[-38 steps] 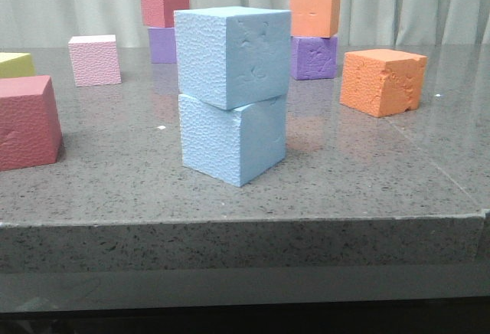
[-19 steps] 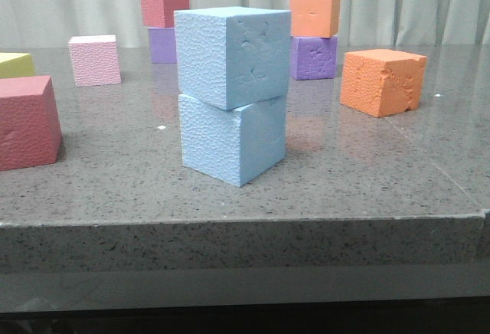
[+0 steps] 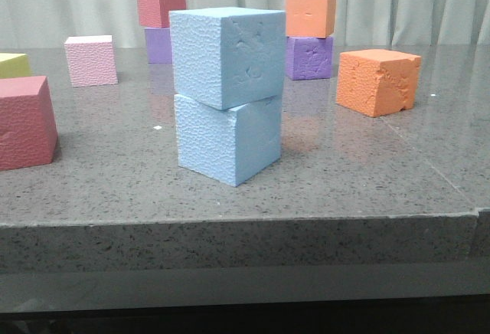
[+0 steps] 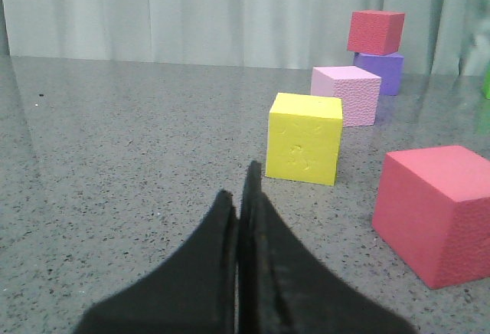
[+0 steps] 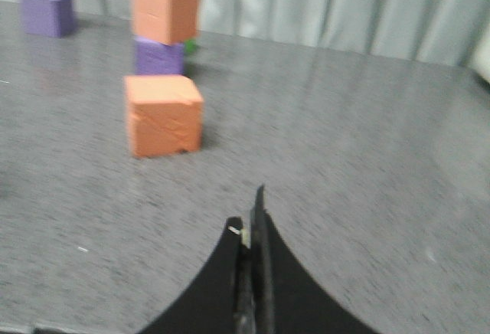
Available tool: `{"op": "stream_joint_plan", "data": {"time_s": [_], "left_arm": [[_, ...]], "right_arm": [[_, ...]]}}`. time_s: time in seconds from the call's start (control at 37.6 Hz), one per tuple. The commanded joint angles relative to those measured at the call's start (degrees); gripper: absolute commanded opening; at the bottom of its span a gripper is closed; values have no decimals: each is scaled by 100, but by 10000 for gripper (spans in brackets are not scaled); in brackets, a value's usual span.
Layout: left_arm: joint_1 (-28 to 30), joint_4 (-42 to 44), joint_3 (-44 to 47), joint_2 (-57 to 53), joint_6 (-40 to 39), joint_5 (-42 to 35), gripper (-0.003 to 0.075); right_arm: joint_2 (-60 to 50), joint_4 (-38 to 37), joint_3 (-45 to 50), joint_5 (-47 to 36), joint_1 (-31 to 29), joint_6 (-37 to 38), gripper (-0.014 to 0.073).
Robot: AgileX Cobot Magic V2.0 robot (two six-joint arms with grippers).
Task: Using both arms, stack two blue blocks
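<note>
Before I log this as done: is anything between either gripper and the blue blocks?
Cannot tell: no view shows a gripper together with the blue blocks, already stacked. Both the left gripper and the right gripper are shut, holding nothing.

Bare grey stone surface [image 3: 367, 173] rings the stacked light-blue foam cubes [image 3: 227, 93]; a red foam cube [image 3: 27, 122] crowds the left edge, a dented orange foam cube [image 3: 378, 81] the right.

Speckled grey stone table [image 3: 367, 188], lower sky-blue foam cube [image 3: 227, 141], lone orange foam cube [image 3: 378, 81] ahead-left of right gripper [image 5: 250, 219], yellow foam cube [image 4: 304, 138] just beyond left gripper [image 4: 243, 196]
</note>
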Motion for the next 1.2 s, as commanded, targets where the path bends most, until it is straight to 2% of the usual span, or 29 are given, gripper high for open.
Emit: {"op": "stream_joint_plan", "data": {"time_s": [0.0,0.11,0.37,0.67,1.17], "left_arm": [[-13,-29,8,-105,-47,-463,-20],[-13,-29,8,-105,-47,-463,-20],[-13,-29,8,-105,-47,-463,-20],[-13,-29,8,-105,-47,-463,-20],[-13,-29,8,-105,-47,-463,-20]], "right_arm": [[-381,-35,237,-522,-373,5,-68],[-722,-25,635,-542,-448,11,-68],[-677,-14,1231,-638,-442,23,-68],[-677,-14,1227,198,-442,23,-68],[-677,-14,1227,210,-442,23,-68]]}}
